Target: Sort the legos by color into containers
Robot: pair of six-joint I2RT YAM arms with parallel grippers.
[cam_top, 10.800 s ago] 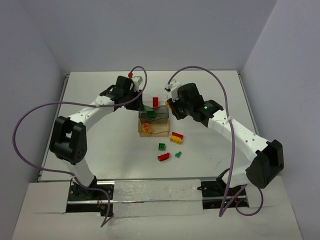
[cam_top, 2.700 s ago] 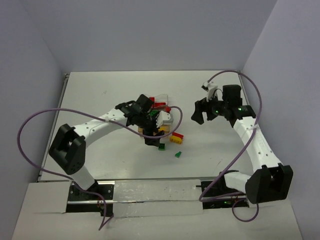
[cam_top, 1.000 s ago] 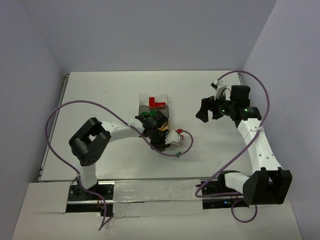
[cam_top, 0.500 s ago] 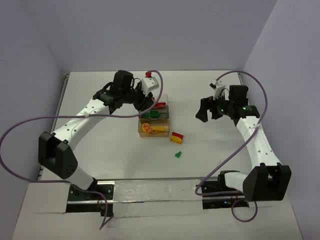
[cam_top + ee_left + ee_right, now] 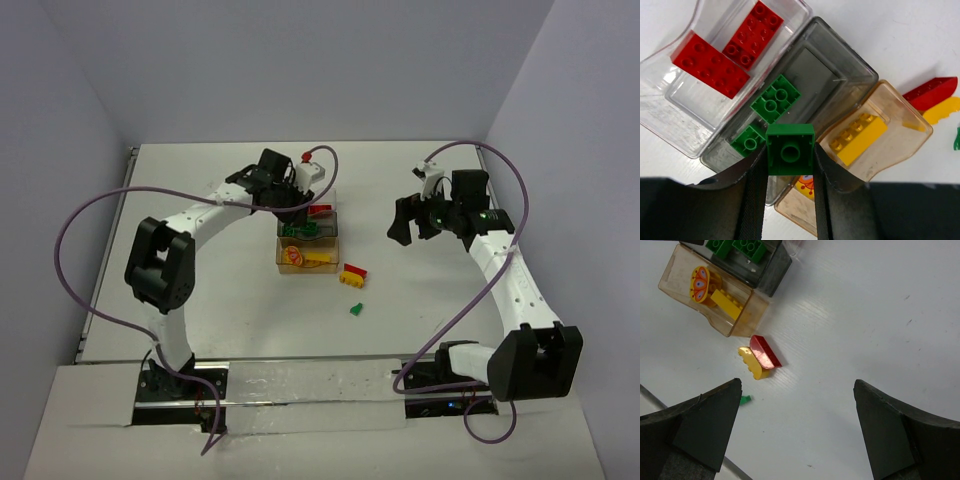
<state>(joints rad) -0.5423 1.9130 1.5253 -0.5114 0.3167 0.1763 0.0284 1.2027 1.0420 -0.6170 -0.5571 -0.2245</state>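
We clamp the green lego [image 5: 790, 149] in our left hand [image 5: 789, 161], grey container [image 5: 820, 70] just at 12 o'clock; right hand [image 5: 797, 405] spread.

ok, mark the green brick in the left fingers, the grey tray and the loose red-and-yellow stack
green brick [image 5: 790, 155]: left wrist view, middle of the face toward the camera.
grey tray [image 5: 816, 67]: left wrist view, bare floor.
red-and-yellow stack [image 5: 764, 354]: right wrist view, red piece.
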